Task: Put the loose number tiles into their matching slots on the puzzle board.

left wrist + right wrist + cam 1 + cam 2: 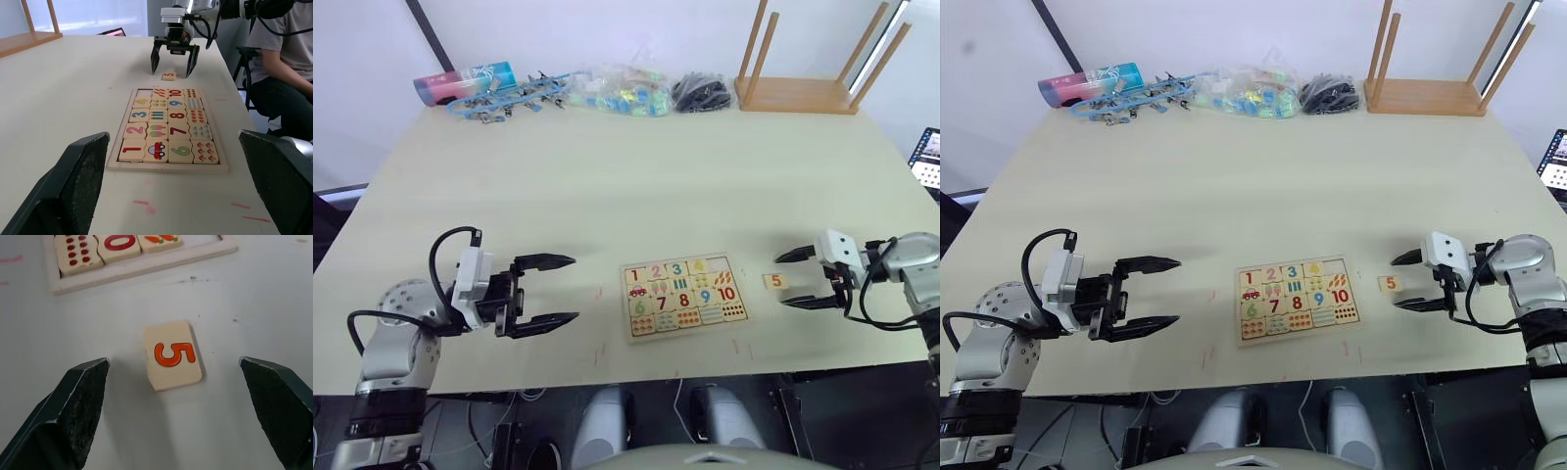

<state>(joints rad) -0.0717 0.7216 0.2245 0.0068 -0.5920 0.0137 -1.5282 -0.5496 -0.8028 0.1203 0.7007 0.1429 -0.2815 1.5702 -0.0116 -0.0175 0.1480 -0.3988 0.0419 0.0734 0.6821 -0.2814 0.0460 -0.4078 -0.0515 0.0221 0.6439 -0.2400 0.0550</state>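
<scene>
Bright, even overhead light on my pale beige table top (607, 186); soft shadows only. Window glare behind upturned wooden stool (29, 39) in left wrist view. My near black fingertips (73, 406) blur slightly.

1. This looks like a robot test room or lab, not a home: a large bare pale table (607, 186) stands against a plain white wall.
2. Red marks (146, 205) are drawn on the table near the puzzle board (683, 296), like position marks for trials.
3. At the table's 12 o'clock edge lie heaped supplies: a printed tube (465, 82), blue clips (509, 98), a clear bag of bits (622, 90), a black bundle (703, 93) and an upturned wooden stool (808, 69).
4. A seated person (279, 63) waits close beside the table, and a lit screen (926, 157) shows at 3 o'clock.
</scene>
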